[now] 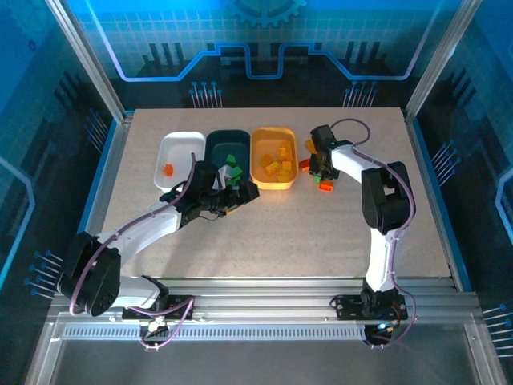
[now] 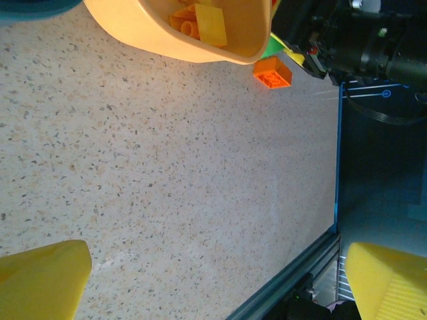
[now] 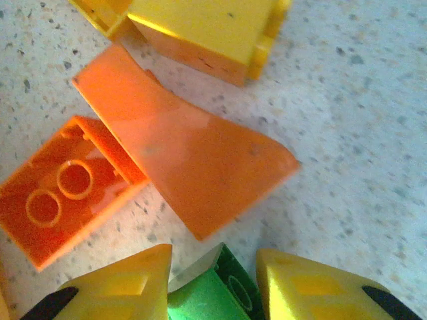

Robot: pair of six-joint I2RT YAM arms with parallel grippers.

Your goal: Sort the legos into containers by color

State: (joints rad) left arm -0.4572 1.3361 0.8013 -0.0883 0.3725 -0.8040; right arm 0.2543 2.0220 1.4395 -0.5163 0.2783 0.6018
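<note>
My right gripper [image 3: 213, 285] stands low over the table with its yellow fingers [image 3: 117, 287] closed in on both sides of a small green lego [image 3: 203, 301]. Just ahead of it lie a red-orange sloped lego [image 3: 193, 160], an upturned red-orange brick [image 3: 60, 193] and a yellow one [image 3: 207, 33]. From above, the right gripper [image 1: 321, 172] is right of the orange tub [image 1: 273, 131], which holds yellow bricks. The white tub [image 1: 180, 138] holds one red-orange brick [image 1: 167, 169]. The teal tub [image 1: 227, 137] holds green ones. My left gripper [image 1: 233, 192] hangs open and empty by the teal tub's near edge.
In the left wrist view the orange tub [image 2: 153, 33] is at the top, a loose red-orange brick [image 2: 272, 72] lies beside it, and the right arm [image 2: 360, 40] is behind. The table's blue edge rail [image 2: 313, 257] runs along the lower right.
</note>
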